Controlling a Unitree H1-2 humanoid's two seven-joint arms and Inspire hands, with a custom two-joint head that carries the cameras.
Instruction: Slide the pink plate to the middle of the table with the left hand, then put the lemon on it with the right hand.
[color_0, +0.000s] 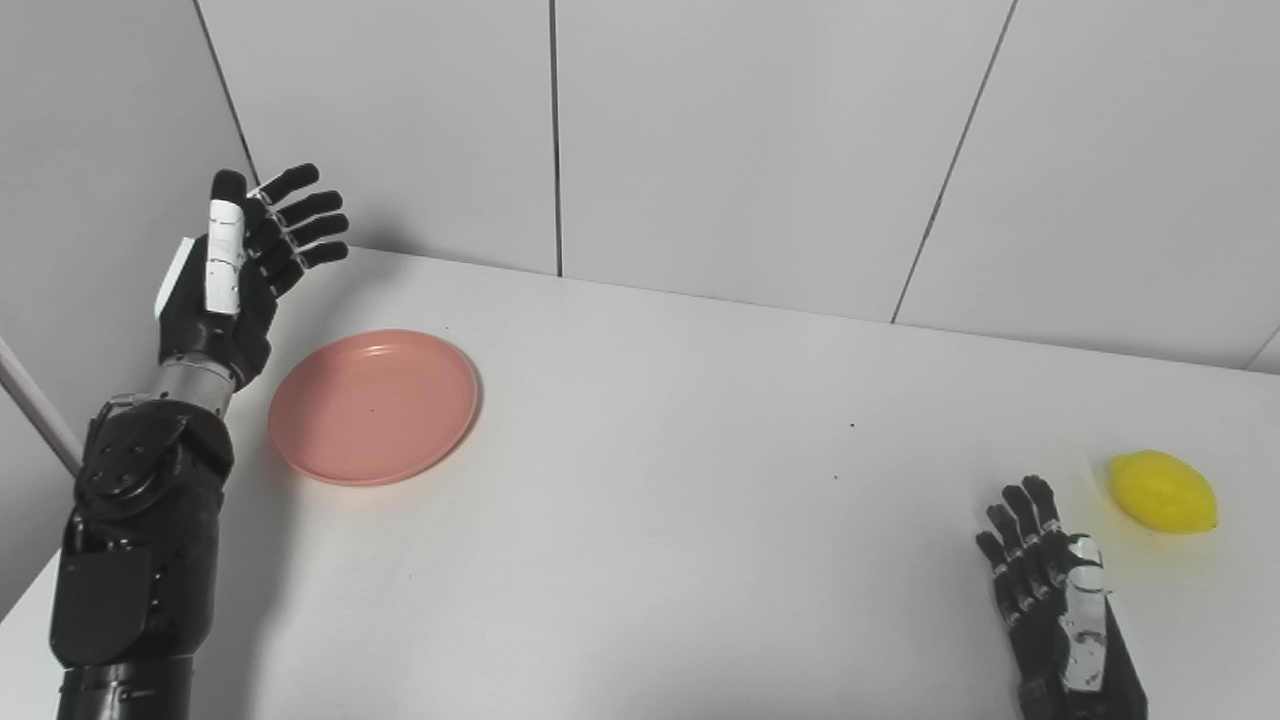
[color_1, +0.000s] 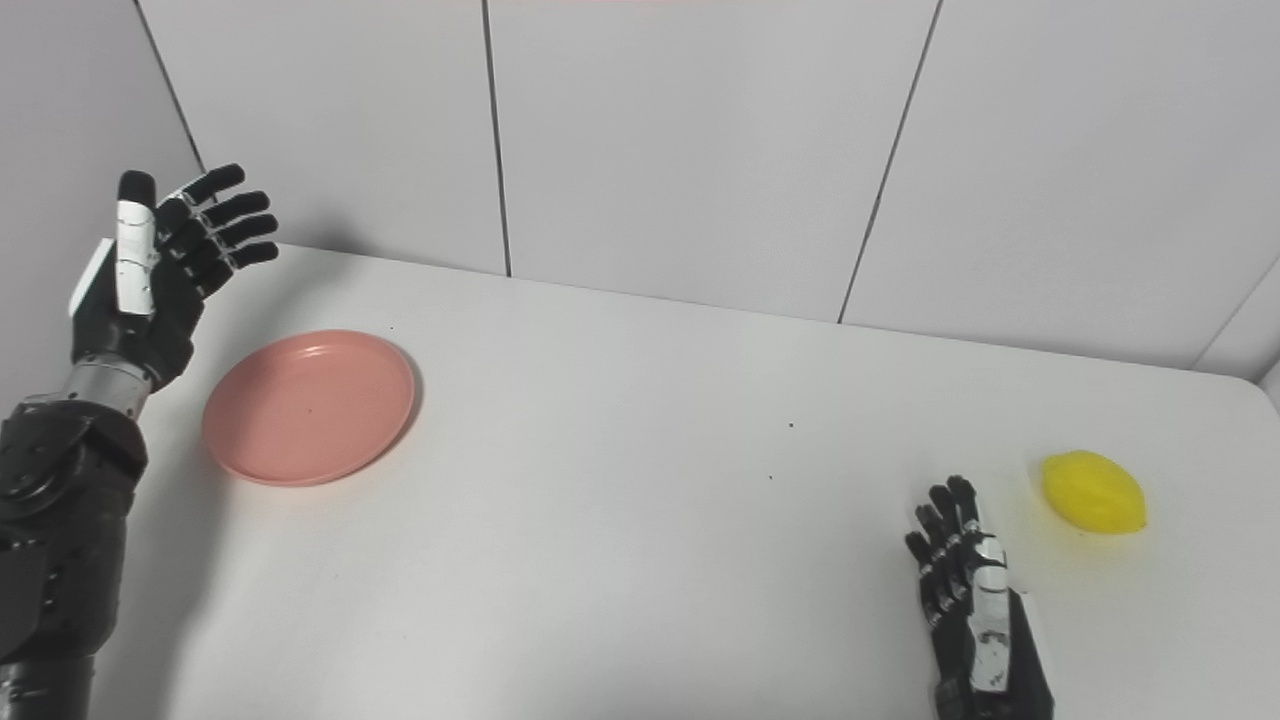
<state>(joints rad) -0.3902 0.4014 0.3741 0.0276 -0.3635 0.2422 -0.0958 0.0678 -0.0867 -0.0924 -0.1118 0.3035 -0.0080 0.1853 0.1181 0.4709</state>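
Black right hand (color_0: 1060, 600) cut off at wrist.

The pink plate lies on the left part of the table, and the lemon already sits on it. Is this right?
Not quite. The plate is on the left, but it is empty; the lemon lies far right on the table, beside the right hand, as the left eye view shows.
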